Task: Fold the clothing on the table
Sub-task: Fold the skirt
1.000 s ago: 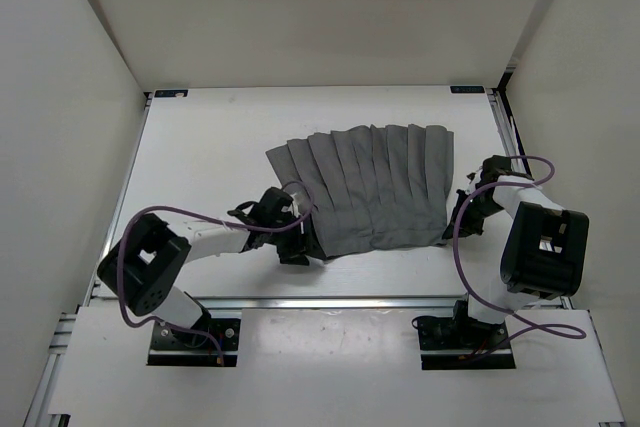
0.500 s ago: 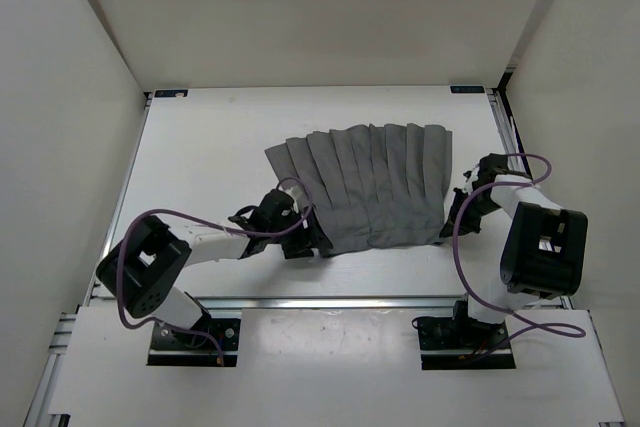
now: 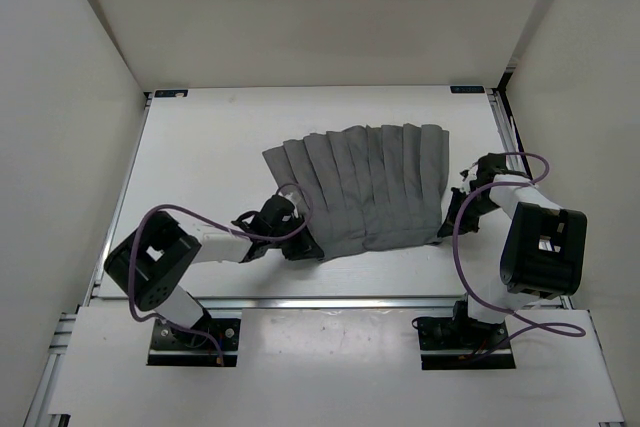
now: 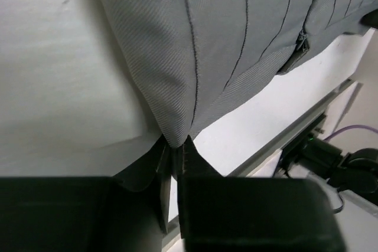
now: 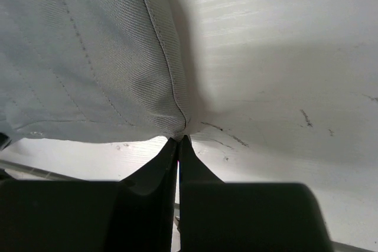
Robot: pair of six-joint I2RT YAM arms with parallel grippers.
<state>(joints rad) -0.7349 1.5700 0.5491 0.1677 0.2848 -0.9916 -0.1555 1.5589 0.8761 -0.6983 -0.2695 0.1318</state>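
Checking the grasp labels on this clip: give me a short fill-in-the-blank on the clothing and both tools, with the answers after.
1. The clothing spread on the table is ___ in colour.
2. The left tool pinches the clothing's near ___ corner.
3. The right tool, at the other near corner, has its jaws ___.
Missing words: grey; left; shut.

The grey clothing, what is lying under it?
Under the clothing lies the white table, visible around its edges. The cloth covers the part beneath it, so whether anything else lies there cannot be seen.
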